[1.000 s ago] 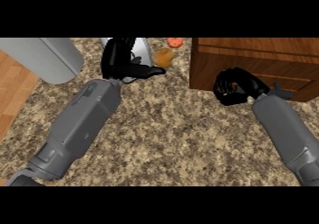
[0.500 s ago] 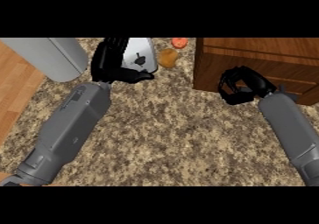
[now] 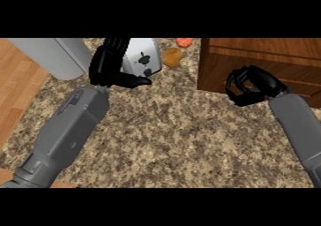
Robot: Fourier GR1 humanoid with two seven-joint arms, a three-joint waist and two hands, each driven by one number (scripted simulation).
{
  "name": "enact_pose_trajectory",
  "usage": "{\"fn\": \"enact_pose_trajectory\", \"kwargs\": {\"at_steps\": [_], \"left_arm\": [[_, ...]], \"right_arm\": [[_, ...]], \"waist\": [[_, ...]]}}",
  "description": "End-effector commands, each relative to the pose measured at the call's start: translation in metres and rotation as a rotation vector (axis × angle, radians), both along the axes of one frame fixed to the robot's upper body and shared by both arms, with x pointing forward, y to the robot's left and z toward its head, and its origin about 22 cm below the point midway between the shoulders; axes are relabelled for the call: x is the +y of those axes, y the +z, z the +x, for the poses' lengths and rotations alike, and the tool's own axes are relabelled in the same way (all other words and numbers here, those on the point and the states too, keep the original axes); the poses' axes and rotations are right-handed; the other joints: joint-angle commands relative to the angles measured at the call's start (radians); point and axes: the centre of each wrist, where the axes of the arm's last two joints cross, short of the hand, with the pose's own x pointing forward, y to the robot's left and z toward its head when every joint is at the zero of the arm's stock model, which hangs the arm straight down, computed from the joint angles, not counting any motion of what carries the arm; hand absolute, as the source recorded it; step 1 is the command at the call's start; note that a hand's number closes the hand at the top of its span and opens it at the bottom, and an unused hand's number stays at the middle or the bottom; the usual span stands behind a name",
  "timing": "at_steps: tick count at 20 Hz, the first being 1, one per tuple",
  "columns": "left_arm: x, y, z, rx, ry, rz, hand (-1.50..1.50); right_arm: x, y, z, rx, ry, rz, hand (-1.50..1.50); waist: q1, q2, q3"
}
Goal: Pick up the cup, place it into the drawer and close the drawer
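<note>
A pale grey cup (image 3: pixel 142 58) with dark marks on its side is at the top centre of the head view. My left hand (image 3: pixel 110 66) is open beside its left side, with the thumb under its lower edge. The wooden drawer unit (image 3: pixel 267 55) fills the upper right corner. My right hand (image 3: pixel 251 86) hovers at the unit's lower left front with its fingers curled. I see nothing inside that hand.
A tan rounded object (image 3: pixel 171 56) and a small orange one (image 3: pixel 184 42) lie just right of the cup. A large grey cylinder (image 3: pixel 49 55) stands at the upper left. The speckled counter (image 3: pixel 182 132) ends at a wooden strip (image 3: pixel 12 92) on the left.
My left hand moved left from in front of the cup, so more of it shows. My right hand shifted slightly along the drawer front.
</note>
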Motion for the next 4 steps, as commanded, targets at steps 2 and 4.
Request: {"fn": "enact_pose_trajectory", "kwargs": {"at_steps": [2, 4], "left_arm": [[0.004, -0.005, -0.004, 0.002, -0.019, -0.009, -1.5], [0.016, -0.007, -0.004, 0.007, -0.007, -0.013, -1.5]], "right_arm": [[-0.029, 0.091, 0.03, -0.211, -0.2, -0.063, 1.5], [-0.032, 0.091, 0.029, -0.214, -0.198, -0.051, 1.5]], "waist": [[0.044, 0.011, -0.016], [0.047, 0.015, -0.017]]}}
